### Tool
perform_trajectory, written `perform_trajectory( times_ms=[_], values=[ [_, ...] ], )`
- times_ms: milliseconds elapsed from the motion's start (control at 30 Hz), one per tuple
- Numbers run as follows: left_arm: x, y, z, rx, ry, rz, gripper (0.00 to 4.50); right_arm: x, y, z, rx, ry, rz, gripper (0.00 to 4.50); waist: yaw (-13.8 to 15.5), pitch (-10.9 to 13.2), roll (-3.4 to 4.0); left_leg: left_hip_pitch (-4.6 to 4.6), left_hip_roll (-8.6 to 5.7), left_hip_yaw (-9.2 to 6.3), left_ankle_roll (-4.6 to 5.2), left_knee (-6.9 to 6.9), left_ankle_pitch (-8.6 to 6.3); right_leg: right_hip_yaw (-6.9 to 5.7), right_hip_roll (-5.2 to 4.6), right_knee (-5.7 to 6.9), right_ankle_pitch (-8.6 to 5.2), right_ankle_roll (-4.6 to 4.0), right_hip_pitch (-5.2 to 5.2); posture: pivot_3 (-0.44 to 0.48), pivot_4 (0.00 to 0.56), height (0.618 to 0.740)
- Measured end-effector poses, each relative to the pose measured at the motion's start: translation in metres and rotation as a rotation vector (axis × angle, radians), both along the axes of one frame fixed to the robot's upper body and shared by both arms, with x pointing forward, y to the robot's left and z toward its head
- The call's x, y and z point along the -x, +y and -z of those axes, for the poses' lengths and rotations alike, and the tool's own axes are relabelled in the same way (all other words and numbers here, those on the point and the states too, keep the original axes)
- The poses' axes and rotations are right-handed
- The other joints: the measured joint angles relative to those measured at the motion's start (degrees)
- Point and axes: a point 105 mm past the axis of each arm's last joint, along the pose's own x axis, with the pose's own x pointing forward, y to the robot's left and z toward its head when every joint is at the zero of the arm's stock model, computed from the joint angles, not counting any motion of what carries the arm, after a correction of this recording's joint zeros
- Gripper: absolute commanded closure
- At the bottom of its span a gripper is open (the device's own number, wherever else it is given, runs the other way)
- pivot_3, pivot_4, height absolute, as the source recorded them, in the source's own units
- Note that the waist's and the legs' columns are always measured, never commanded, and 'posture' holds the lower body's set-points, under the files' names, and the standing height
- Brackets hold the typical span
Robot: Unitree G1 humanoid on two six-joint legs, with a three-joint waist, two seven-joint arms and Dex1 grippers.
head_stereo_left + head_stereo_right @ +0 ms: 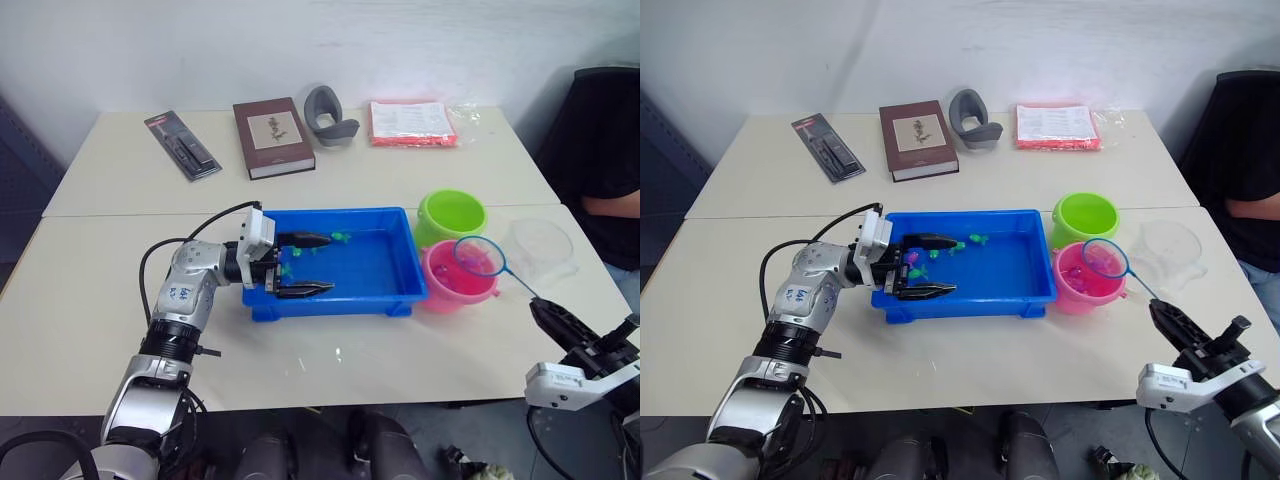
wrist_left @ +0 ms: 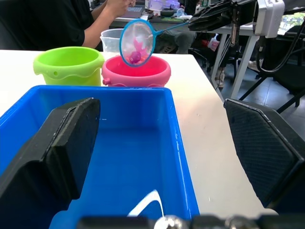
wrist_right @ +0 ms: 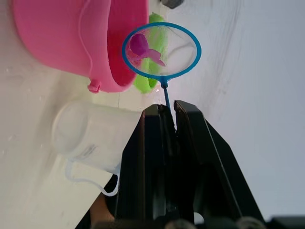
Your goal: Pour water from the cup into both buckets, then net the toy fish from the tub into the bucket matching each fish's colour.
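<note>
While our right gripper [image 3: 167, 110] clamps the net [image 1: 479, 257] over the pink bucket [image 1: 455, 287], we should tip its pink fish [image 3: 143, 49] in gently. Our left gripper [image 1: 303, 265] gapes unladen, hovering above the tub [image 1: 392, 292].

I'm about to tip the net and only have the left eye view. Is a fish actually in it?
Observer: Yes. The right wrist view shows one pink fish in the net.
Operator: Is the grip on the handle secure?
Observer: The right gripper is shut on the net's thin handle.
Operator: Is the left gripper clamping the tub?
Observer: No. The left gripper is open, hovering above the tub.
</note>
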Motion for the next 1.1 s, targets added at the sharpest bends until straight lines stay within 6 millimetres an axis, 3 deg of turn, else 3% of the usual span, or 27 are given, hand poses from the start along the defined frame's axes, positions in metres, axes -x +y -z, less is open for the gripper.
perform_trajectory(
  times_ms=[333,433,500,600,667,767,833,933,1100],
  values=[
    [0.0,0.002,0.002,-0.002,0.006,-0.009,0.04,0.002,-0.007,0.006,0.005,0.03,0.006,4.5,0.06,0.0,0.0,0.01,0.01,0.0,0.0,-0.02,0.0,0.01,0.0,0.01,0.0,0.0,0.0,0.0,0.15,0.74],
    [0.0,0.002,0.002,-0.001,0.005,-0.011,0.04,0.001,-0.022,0.002,0.011,0.012,0.054,4.5,0.07,0.0,0.0,0.01,-0.01,0.01,0.0,-0.02,0.0,0.01,-0.01,0.0,0.0,0.0,0.0,0.0,0.15,0.74],
    [-0.001,0.002,0.002,-0.001,0.005,-0.015,0.04,0.001,-0.022,-0.006,-0.029,-0.007,0.041,4.5,0.0,0.0,0.0,0.01,0.03,-0.01,0.0,-0.02,0.0,0.0,0.01,0.0,0.0,0.0,0.0,0.0,0.15,0.74],
    [-0.001,0.004,0.001,-0.004,0.003,-0.026,0.04,0.001,0.005,-0.012,-0.201,0.027,-0.059,4.5,-0.33,0.0,0.0,0.03,0.07,-0.03,-0.02,-0.02,0.01,-0.01,0.03,0.03,-0.01,-0.01,0.0,0.0,0.15,0.74],
    [-0.004,0.016,0.002,-0.019,0.009,-0.068,0.04,-0.001,0.03,-0.019,-0.379,0.088,-0.142,4.5,-0.83,0.0,0.01,0.05,0.09,-0.06,-0.02,-0.03,0.01,0.0,-0.01,0.06,-0.01,-0.03,0.0,0.0,0.15,0.74],
    [-0.008,0.05,0.001,-0.04,0.023,-0.177,0.04,-0.014,0.059,-0.038,-0.749,0.257,-0.235,4.5,-1.5,0.01,-0.01,0.08,0.16,-0.2,-0.02,0.03,0.01,0.02,-0.2,0.07,0.02,-0.08,0.0,0.0,0.15,0.74],
    [-0.008,0.067,0.0,-0.046,0.03,-0.232,0.04,-0.02,0.074,-0.043,-0.877,0.361,-0.277,4.5,-1.21,0.01,-0.01,0.07,0.16,-0.3,-0.02,0.03,0.01,-0.08,-0.27,0.07,-0.01,-0.12,0.0,0.0,0.15,0.74],
    [-0.005,0.095,0.004,-0.075,0.056,-0.315,0.04,-0.03,0.093,-0.046,-0.977,0.527,-0.291,4.5,-0.73,0.02,-0.02,0.0,0.13,-0.35,0.02,0.04,-0.01,-0.15,-0.33,0.06,-0.01,-0.13,-0.02,0.0,0.15,0.74],
    [0.006,0.139,0.007,-0.121,0.081,-0.451,0.04,-0.051,0.111,-0.032,-1.072,0.78,-0.173,4.5,0.08,0.02,-0.03,-0.1,0.03,-0.42,0.12,0.07,-0.07,-0.4,-0.63,0.03,-0.01,-0.13,-0.03,0.0,0.15,0.74]
  ],
)
